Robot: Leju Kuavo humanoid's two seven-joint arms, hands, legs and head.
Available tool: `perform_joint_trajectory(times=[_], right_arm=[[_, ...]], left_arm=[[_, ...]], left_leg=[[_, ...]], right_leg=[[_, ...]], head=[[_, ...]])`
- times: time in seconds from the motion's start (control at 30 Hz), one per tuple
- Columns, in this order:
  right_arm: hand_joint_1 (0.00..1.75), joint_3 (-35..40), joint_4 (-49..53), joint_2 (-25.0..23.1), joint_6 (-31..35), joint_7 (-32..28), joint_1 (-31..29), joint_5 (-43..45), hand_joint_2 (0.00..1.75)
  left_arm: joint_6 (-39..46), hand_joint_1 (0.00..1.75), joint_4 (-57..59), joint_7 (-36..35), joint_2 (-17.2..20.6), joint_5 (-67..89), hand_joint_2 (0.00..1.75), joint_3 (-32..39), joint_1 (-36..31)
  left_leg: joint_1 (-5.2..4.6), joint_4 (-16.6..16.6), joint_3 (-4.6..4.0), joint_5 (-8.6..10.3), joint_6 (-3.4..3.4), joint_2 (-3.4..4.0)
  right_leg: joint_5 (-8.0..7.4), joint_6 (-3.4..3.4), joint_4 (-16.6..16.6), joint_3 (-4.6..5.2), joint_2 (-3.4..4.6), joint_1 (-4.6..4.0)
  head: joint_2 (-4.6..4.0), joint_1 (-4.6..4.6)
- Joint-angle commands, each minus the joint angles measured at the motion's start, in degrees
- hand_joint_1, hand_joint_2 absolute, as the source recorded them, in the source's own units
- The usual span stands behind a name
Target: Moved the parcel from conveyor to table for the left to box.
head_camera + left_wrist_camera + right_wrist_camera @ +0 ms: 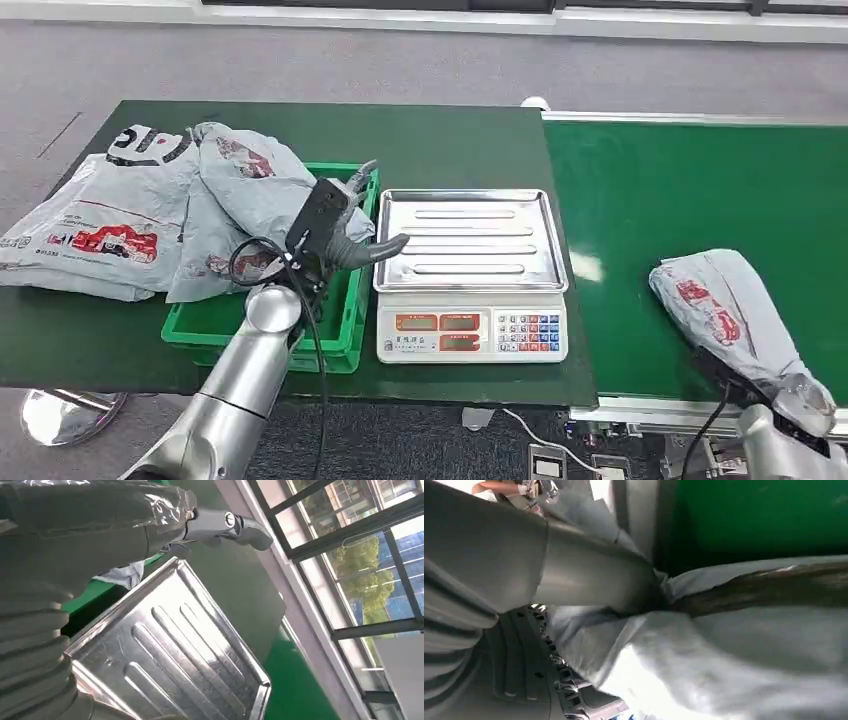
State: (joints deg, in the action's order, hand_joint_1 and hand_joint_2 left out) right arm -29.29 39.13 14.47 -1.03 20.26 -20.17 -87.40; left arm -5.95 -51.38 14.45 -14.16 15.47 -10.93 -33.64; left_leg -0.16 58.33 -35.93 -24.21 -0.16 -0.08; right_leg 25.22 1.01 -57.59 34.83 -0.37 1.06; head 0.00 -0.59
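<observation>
The soft grey plastic mailer parcel (725, 305) lies on the green conveyor belt (660, 200), gripped at its near end by the right hand (589, 580); it is judged light, floppy, slippery. The left hand (350, 235) is spread, empty.

The scale (471, 328) with its bare steel pan (470, 238) occupies the bench's (450, 140) right front corner beside the conveyor (690, 190), the green crate (340, 345) and piled grey bags (130, 215) block the left half, and the bench's rear strip stays open.
</observation>
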Motion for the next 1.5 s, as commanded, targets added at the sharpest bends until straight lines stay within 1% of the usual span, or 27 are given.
perform_joint_trajectory(times=[0.03, 0.13, 0.17, 0.27, 0.3, 0.33, 0.37, 0.4, 0.43, 0.47, 0.5, 0.53, 0.6, 0.63, 0.67, 0.7, 0.73, 0.8, 0.83, 0.87, 1.07, 1.3, 1.33, 1.37, 1.4, 1.43, 1.5], right_arm=[[1.75, -3.82, -4.11, -1.93, 0.29, -2.03, -1.62, -0.7, 1.75], [1.75, -3.85, -3.84, -1.99, 0.28, -2.1, -1.47, -0.71, 1.75], [1.75, -3.85, -3.84, -1.99, 0.28, -2.1, -1.47, -0.71, 1.75], [1.75, -4.44, -0.36, -3.16, 5.35, -3.27, -1.46, -0.26, 1.75], [1.75, -5.06, 6.02, -5.05, 12.77, -4.99, -1.1, 1.52, 1.75], [1.75, -4.65, 11.42, -5.95, 13.45, -5.38, -0.57, 2.6, 1.75], [1.75, -4.18, 17.93, -6.92, 16.52, -7.73, 0.27, 6.09, 1.75], [1.75, -2.2, 25.62, -6.76, 18.6, -8.52, 2.33, 8.26, 1.75], [1.75, -1.29, 30.66, -6.72, 21.3, -9.93, 4.09, 10.76, 1.75], [1.75, -0.43, 34.82, -6.68, 24.1, -11.55, 5.87, 12.64, 1.75], [1.75, 0.05, 38.72, -7.02, 30.16, -14.98, 7.74, 16.05, 1.75], [1.75, 0.46, 40.82, -7.29, 33.59, -17.11, 8.69, 18.09, 1.75], [1.75, 1.16, 42.52, -7.36, 38.09, -20.11, 9.73, 20.72, 1.75], [1.75, 1.6, 44.08, -7.67, 41.03, -24.6, 9.97, 24.8, 1.75], [1.75, 1.53, 43.96, -7.79, 41.03, -24.81, 9.83, 24.79, 1.75], [1.75, -0.31, 45.3, -9.17, 41.03, -28.78, 8.94, 26.04, 1.75], [1.75, -2.79, 45.67, -10.84, 41.03, -32.76, 7.79, 26.63, 1.75], [1.75, -4.75, 46.39, -12.51, 41.03, -36.27, 7.07, 28.23, 1.75], [1.75, -4.84, 46.78, -12.88, 41.03, -36.63, 7.26, 28.93, 1.75], [1.75, -5.36, 47.52, -13.39, 41.03, -37.89, 7.44, 29.6, 1.75], [1.75, -5.66, 47.65, -13.55, 41.03, -37.88, 7.55, 29.2, 1.75], [1.75, -5.06, 47.53, -13.55, 41.03, -38.2, 8.22, 30.16, 1.75], [1.75, -5.06, 47.53, -13.55, 41.03, -38.2, 8.22, 30.16, 1.75], [1.75, -5.06, 47.53, -13.55, 41.03, -38.2, 8.22, 30.16, 1.75], [1.75, -4.24, 47.48, -13.54, 41.03, -37.48, 9.08, 29.45, 1.75], [1.75, -1.6, 47.01, -12.56, 41.03, -36.05, 10.04, 29.54, 1.75], [1.75, 6.93, 45.8, -9.78, 38.05, -32.83, 11.47, 28.79, 1.75]], left_arm=[[1.17, 0.0, -1.39, -0.67, 1.15, 1.69, 1.75, 0.28, 0.34], [1.19, 0.0, -1.61, -0.67, 1.19, 1.75, 1.75, 0.28, 0.76], [1.19, 0.0, -1.61, -0.67, 1.19, 1.75, 1.75, 0.28, 0.76], [1.5, 0.0, -3.85, -0.69, 1.37, 2.26, 1.75, 0.34, 2.44], [1.84, 0.0, -6.5, -0.63, 1.98, 2.89, 1.75, 0.2, 4.4], [1.86, 0.0, -8.54, -0.91, 2.59, 2.87, 1.75, -0.08, 5.74], [1.9, 0.0, -10.54, -1.03, 3.31, 2.9, 1.75, -0.24, 7.0], [1.67, 0.0, -12.26, -1.3, 4.11, 2.73, 1.75, -0.47, 8.01], [1.58, 0.0, -12.79, -1.45, 4.49, 2.45, 1.75, -0.47, 8.45], [1.57, 0.0, -12.69, -1.47, 4.75, 2.2, 1.75, -0.42, 8.62], [1.86, 0.0, -12.05, -1.22, 4.85, 1.81, 1.75, -0.16, 8.59], [2.17, 0.0, -11.42, -0.82, 4.91, 1.55, 1.75, -0.13, 8.38], [2.69, 0.0, -10.46, -0.19, 5.01, 1.24, 1.75, -0.24, 7.94], [3.53, 0.0, -9.0, 0.53, 5.17, 0.84, 1.75, -0.47, 6.97], [3.6, 0.0, -8.68, 0.57, 5.17, 0.77, 1.75, -0.45, 6.75], [3.97, 0.0, -7.79, 0.88, 5.29, 0.51, 1.75, -0.59, 5.99], [4.27, 0.0, -6.98, 1.14, 5.39, 0.12, 1.75, -0.85, 5.3], [4.89, 0.0, -5.88, 1.64, 5.17, -0.7, 1.75, -0.76, 4.2], [5.01, 0.0, -5.46, 1.81, 5.08, -1.17, 1.75, -0.75, 3.68], [5.06, 0.0, -5.17, 1.88, 5.09, -1.41, 1.75, -0.93, 3.43], [5.05, 0.0, -5.11, 1.88, 5.09, -1.41, 1.75, -1.01, 3.36], [5.02, 0.0, -5.06, 1.9, 5.13, -1.42, 1.75, -1.23, 3.46], [5.02, 0.0, -5.06, 1.9, 5.13, -1.42, 1.75, -1.23, 3.46], [5.02, 0.0, -5.06, 1.9, 5.13, -1.42, 1.75, -1.23, 3.46], [5.04, 0.0, -4.93, 1.93, 5.12, -1.47, 1.75, -1.37, 3.38], [5.04, 0.0, -4.82, 2.04, 5.23, -1.66, 1.75, -1.56, 3.35], [5.18, 0.0, -5.0, 2.5, 5.69, -2.38, 1.75, -1.64, 3.5]], left_leg=[[0.1, -0.2, 0.28, -0.05, -0.09, 0.08], [0.06, -0.09, 0.17, -0.06, -0.05, 0.06], [0.08, -0.16, 0.26, -0.07, -0.07, 0.09], [0.09, -0.13, 0.2, -0.07, -0.06, 0.06], [0.1, -0.17, 0.27, -0.08, -0.07, 0.09], [0.04, -0.12, 0.18, -0.08, -0.05, 0.14], [0.04, -0.22, 0.29, -0.1, -0.07, 0.3], [-0.01, -0.14, 0.13, -0.11, -0.06, 0.32], [-0.02, -0.16, 0.2, -0.15, -0.09, 0.48], [-0.11, -0.09, 0.04, -0.13, -0.07, 0.33], [-0.09, -0.12, 0.09, -0.16, -0.1, 0.35], [-0.09, -0.11, 0.04, -0.11, -0.08, 0.11], [-0.02, -0.15, 0.08, -0.08, -0.1, -0.1], [0.02, -0.17, 0.18, -0.13, -0.12, -0.09], [-0.01, -0.12, 0.06, -0.11, -0.09, -0.22], [0.03, -0.15, 0.16, -0.15, -0.11, -0.16], [0.02, -0.13, 0.06, -0.12, -0.08, -0.17], [0.03, -0.1, 0.05, -0.12, -0.08, -0.12], [0.04, -0.15, 0.14, -0.13, -0.09, -0.06], [0.05, -0.11, 0.03, -0.09, -0.08, -0.18], [0.07, -0.18, 0.13, -0.08, -0.09, -0.22], [0.04, -0.11, 0.02, -0.08, -0.07, -0.21], [0.07, -0.16, 0.16, -0.11, -0.09, -0.18], [0.05, -0.12, 0.06, -0.09, -0.08, -0.18], [0.08, -0.16, 0.17, -0.11, -0.09, -0.16], [0.03, -0.13, 0.07, -0.09, -0.09, -0.17], [0.07, -0.14, 0.11, -0.1, -0.1, -0.17]], right_leg=[[0.01, -0.13, 0.24, -0.28, 0.1, -0.1], [0.03, -0.07, 0.1, -0.17, 0.09, -0.07], [0.03, -0.1, 0.18, -0.26, 0.12, -0.09], [0.04, -0.1, 0.16, -0.21, 0.09, -0.09], [0.03, -0.12, 0.22, -0.29, 0.12, -0.11], [0.04, -0.09, 0.11, -0.15, 0.16, -0.05], [0.0, -0.13, 0.21, -0.22, 0.33, -0.05], [0.02, -0.11, 0.06, -0.07, 0.34, 0.0], [0.02, -0.15, 0.07, -0.08, 0.5, 0.01], [0.05, -0.12, -0.06, 0.05, 0.36, 0.1], [0.07, -0.16, -0.03, 0.01, 0.38, 0.09], [0.09, -0.13, -0.02, 0.03, 0.14, 0.09], [0.13, -0.15, 0.04, -0.06, -0.07, 0.03], [0.16, -0.18, 0.1, -0.18, -0.06, -0.03], [0.2, -0.12, 0.04, -0.09, -0.22, 0.01], [0.23, -0.17, 0.08, -0.19, -0.16, -0.03], [0.22, -0.15, 0.05, -0.12, -0.18, -0.03], [0.21, -0.15, 0.02, -0.1, -0.12, -0.05], [0.21, -0.18, 0.07, -0.17, -0.05, -0.05], [0.22, -0.15, 0.04, -0.11, -0.19, -0.06], [0.23, -0.17, 0.13, -0.19, -0.23, -0.08], [0.22, -0.15, 0.06, -0.07, -0.21, -0.04], [0.24, -0.19, 0.12, -0.2, -0.18, -0.07], [0.23, -0.16, 0.07, -0.1, -0.18, -0.05], [0.23, -0.19, 0.14, -0.22, -0.16, -0.09], [0.22, -0.16, 0.08, -0.1, -0.17, -0.04], [0.22, -0.17, 0.1, -0.14, -0.16, -0.07]], head=[[0.0, 0.0], [0.0, 0.0], [0.0, 0.0], [0.0, 0.0], [0.0, 0.0], [0.0, 0.0], [0.0, 0.0], [0.0, 0.0], [0.0, 0.0], [0.0, 0.0], [0.0, 0.0], [0.0, 0.0], [0.0, 0.0], [0.0, 0.0], [0.0, 0.0], [0.0, 0.0], [0.0, 0.0], [0.0, 0.0], [0.0, 0.0], [0.0, 0.0], [0.0, 0.0], [0.0, 0.0], [0.0, 0.0], [0.0, 0.0], [0.0, 0.0], [0.0, 0.0], [0.0, 0.0]])
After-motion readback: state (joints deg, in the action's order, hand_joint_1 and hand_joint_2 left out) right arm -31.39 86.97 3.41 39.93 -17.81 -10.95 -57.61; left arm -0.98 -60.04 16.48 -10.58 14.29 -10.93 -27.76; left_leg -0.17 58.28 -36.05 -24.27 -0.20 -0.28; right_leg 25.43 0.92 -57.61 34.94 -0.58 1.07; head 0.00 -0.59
